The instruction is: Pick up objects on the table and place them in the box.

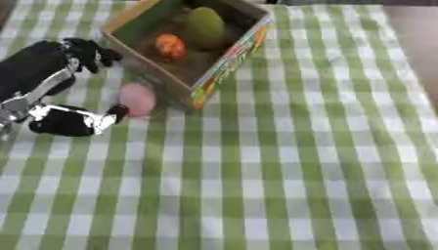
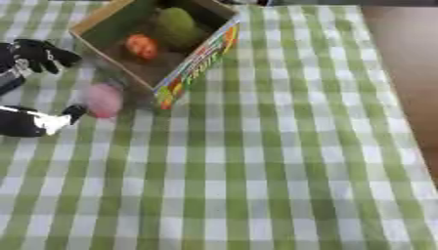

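Pink egg-shaped object (image 1: 137, 99) upright beside box's (image 1: 224, 68) near corner, just beyond tips of spread fingers and thumb of left hand (image 1: 71, 121), nothing gripped yet.

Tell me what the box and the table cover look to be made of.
Box: likely cardboard, with plain matte inner walls, thin straight edges and a colourful printed outer side. Table cover: probably woven cloth in a green and white check with a dull finish; a matte plastic sheet cannot be ruled out.
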`<state>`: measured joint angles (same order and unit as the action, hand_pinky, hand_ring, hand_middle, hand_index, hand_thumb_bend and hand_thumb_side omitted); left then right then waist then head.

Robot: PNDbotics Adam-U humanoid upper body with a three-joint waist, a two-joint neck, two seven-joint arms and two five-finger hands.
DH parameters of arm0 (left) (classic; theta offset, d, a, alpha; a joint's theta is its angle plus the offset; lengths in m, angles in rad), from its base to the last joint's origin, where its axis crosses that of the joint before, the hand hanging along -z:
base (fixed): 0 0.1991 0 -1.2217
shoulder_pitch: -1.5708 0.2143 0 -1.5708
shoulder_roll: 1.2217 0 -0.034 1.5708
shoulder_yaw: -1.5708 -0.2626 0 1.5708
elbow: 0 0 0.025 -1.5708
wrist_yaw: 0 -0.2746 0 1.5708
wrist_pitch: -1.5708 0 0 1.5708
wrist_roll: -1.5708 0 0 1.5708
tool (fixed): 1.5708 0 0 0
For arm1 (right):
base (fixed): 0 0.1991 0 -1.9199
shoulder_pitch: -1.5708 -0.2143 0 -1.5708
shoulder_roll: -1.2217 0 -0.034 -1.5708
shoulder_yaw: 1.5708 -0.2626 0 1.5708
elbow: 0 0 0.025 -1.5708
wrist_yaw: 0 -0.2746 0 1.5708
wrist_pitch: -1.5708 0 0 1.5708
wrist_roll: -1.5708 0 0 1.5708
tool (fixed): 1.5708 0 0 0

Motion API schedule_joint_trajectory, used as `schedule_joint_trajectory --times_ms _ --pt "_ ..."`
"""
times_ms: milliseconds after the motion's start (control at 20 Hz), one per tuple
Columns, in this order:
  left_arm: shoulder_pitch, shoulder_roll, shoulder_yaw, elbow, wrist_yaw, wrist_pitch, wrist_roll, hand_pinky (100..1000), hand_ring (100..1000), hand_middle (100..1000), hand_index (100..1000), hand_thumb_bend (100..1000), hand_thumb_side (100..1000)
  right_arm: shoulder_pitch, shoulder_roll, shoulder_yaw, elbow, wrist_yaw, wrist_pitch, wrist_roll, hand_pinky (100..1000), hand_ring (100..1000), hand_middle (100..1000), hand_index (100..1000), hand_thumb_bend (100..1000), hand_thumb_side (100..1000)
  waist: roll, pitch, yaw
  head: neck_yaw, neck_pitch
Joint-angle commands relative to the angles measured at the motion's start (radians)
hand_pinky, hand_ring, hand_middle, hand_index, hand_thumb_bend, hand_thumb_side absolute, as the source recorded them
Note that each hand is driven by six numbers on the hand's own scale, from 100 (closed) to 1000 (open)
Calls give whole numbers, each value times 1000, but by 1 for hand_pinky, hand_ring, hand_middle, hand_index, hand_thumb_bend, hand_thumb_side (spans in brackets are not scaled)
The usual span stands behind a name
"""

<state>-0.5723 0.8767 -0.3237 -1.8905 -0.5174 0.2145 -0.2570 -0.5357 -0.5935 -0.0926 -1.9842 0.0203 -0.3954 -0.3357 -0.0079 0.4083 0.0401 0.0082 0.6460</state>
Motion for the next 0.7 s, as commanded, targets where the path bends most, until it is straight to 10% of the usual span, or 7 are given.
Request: schedule_joint_trajectory --times_ms 50,700 --pt "-14 27 17 0 23 29 -32 665 679 705 873 395 478 -8 -23 -13 -16 4 1 -3 767 826 542 849 100 523 1 -24 1 0 2" --pt "-85 -10 -20 143 -64 61 -164 704 716 738 888 500 510 -7 -20 -11 -16 1 1 1 768 827 541 849 100 523 4 -28 -3 15 11"
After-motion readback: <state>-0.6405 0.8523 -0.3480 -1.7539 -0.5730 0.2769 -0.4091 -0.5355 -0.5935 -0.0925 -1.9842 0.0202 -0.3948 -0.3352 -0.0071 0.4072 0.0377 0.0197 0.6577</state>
